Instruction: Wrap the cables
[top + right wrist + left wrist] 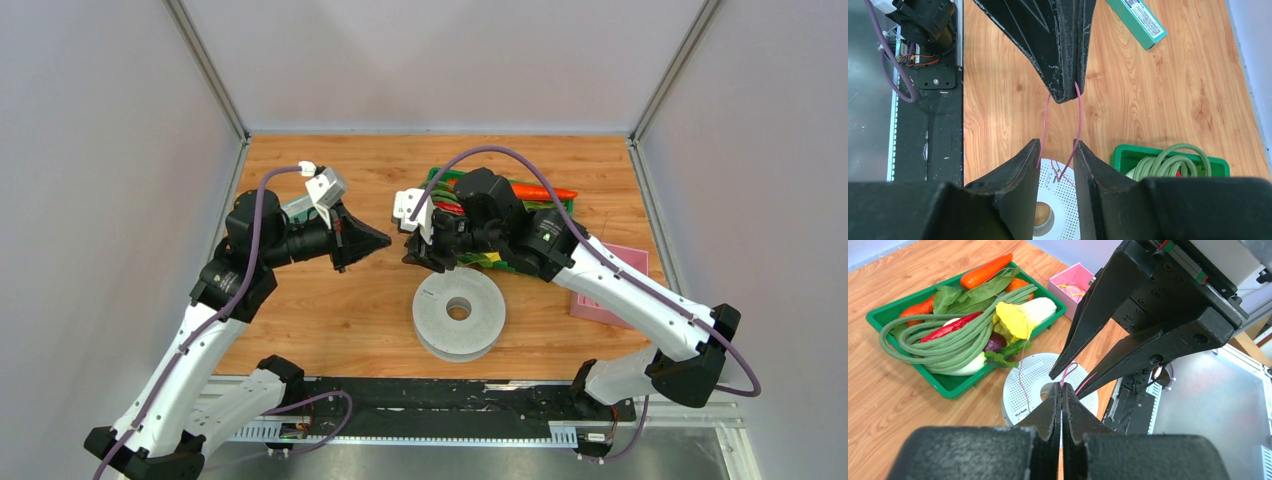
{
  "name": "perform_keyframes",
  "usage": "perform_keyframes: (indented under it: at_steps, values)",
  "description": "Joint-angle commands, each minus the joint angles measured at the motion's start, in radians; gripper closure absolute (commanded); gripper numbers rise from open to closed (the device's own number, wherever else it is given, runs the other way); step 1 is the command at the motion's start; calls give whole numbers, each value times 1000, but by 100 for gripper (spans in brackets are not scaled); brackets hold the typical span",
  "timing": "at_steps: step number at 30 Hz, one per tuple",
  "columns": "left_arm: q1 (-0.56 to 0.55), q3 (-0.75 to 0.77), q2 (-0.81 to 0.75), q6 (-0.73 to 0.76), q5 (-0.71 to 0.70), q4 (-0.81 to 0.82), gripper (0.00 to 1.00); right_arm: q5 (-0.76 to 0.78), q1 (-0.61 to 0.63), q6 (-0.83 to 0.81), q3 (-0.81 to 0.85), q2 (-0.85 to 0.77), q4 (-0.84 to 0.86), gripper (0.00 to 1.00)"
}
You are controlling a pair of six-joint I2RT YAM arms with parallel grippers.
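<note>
The cables show as one hair-thin pink strand rising from a flat round white perforated spool that lies on the wooden table. My left gripper is shut on the strand above the spool. In the right wrist view its closed tip holds a loop whose two legs drop between my right gripper's fingers. My right gripper is open, each leg of the strand lying against an inner finger face. In the top view both gripper tips, left and right, meet just behind the spool.
A green tray of vegetables and long green beans stands behind the spool, partly under the right arm. A pink box sits at the right and a teal box at the back left. The black base rail runs along the near edge.
</note>
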Motion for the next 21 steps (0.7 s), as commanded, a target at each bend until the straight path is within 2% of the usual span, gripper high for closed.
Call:
perform_keyframes:
  at_steps: [1,11,15,17,18,19,21]
  values:
    - [-5,-12,-1,-28,0,52,100,-7,-1,22,43,-12,51,66]
    - [-5,-25,8,-88,-20,88,100,-3,-2,9,3,-21,51,74]
    - [-5,-42,11,-123,-14,111,100,-3,-2,8,2,-27,51,83]
    - [-4,-54,15,-140,3,123,100,-3,-1,11,3,-27,56,92]
    - [-4,-57,12,-147,11,128,100,5,-1,12,3,-30,57,100]
    - [-5,-62,17,-163,17,131,98,11,-5,17,3,-32,58,100]
    - [4,-62,14,-187,23,111,76,9,-30,40,2,-39,53,100]
